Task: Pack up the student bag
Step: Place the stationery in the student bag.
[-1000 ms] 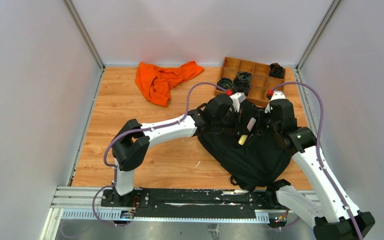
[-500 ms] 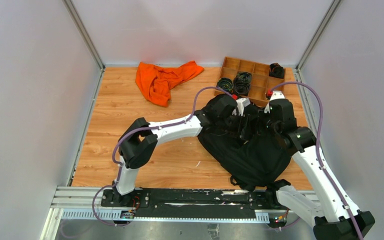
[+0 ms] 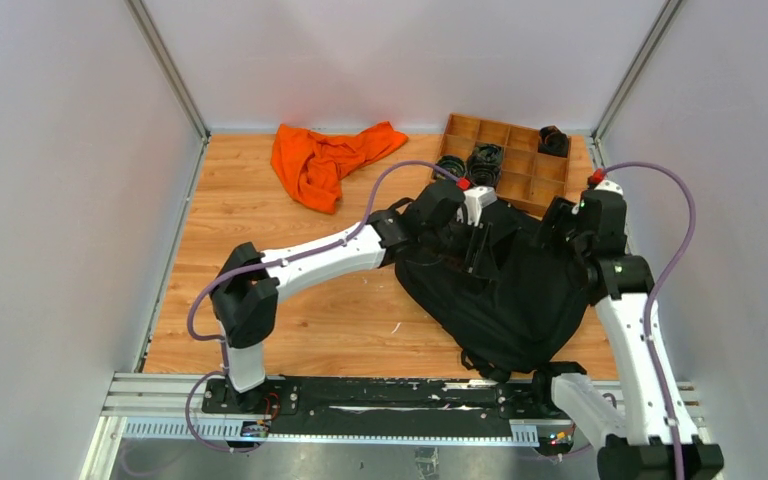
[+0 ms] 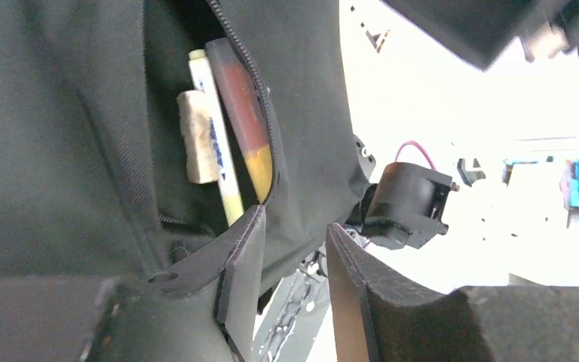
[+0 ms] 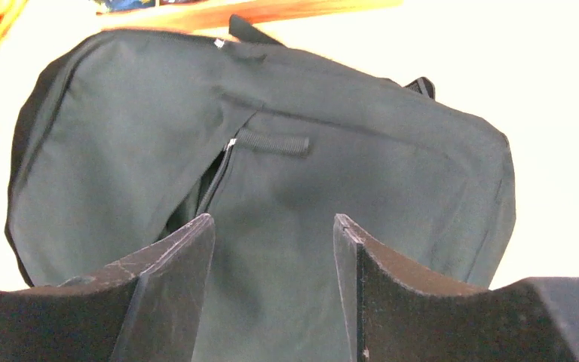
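Wooden table [image 3: 260, 250]: student bag [image 3: 505, 300] pocket holds pens [image 4: 243, 113], an eraser [image 4: 196, 139]. One-o'clock tray [image 3: 525, 160] holds coils [image 3: 484, 160]; left gripper [image 4: 294, 230], right gripper [image 5: 271, 226] both spread.

One large black fabric backpack [image 3: 510, 300], one crumpled orange cloth [image 3: 325, 160], one wooden compartment tray [image 3: 525, 185], three black coiled bundles [image 3: 484, 158]. In the backpack's open pocket: two slim pens [image 4: 226, 162] and one small beige eraser-like block [image 4: 196, 139].
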### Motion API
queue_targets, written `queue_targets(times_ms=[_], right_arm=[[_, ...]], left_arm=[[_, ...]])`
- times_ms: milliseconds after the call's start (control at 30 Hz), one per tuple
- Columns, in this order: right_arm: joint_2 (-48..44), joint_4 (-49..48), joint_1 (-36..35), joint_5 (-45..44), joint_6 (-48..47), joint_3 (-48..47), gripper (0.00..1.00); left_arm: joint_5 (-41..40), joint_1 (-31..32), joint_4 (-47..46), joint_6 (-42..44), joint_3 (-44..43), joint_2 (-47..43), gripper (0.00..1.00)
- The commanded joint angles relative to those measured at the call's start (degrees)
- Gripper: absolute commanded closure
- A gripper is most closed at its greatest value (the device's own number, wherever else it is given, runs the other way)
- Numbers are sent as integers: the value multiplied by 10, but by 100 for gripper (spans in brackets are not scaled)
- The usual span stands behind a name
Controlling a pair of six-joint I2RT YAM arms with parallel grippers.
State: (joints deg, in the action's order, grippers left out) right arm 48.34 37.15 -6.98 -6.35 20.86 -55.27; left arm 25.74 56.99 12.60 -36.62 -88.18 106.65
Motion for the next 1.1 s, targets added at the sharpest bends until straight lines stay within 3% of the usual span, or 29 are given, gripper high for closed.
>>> queue_targets(times_ms=[0,167,333,500,567,733,833,967,1067], right_arm=[[66,-29,96,114,61,-20,42],[101,-56,105,162,75,0,61],[131,-127,104,277,128,84,73],[185,-110,107,258,114,89,81],[174,-78,108,254,105,56,81],[108,-88,108,126,93,27,73],[114,-80,115,96,69,16,68],[149,-77,126,135,44,6,63],[198,-72,127,205,-24,-17,56]], left_arm=[[-68,-13,70,35,-12,-45,60],[-99,-20,101,55,-18,-67,60],[-95,-30,153,85,-59,-60,59],[-87,-32,197,121,-123,-22,58],[-79,-32,212,128,-143,-12,58],[-74,-33,208,137,-150,-13,56],[-68,-33,225,144,-166,-2,56],[-66,-33,238,153,-172,2,56],[-66,-33,236,153,-164,-3,56]])
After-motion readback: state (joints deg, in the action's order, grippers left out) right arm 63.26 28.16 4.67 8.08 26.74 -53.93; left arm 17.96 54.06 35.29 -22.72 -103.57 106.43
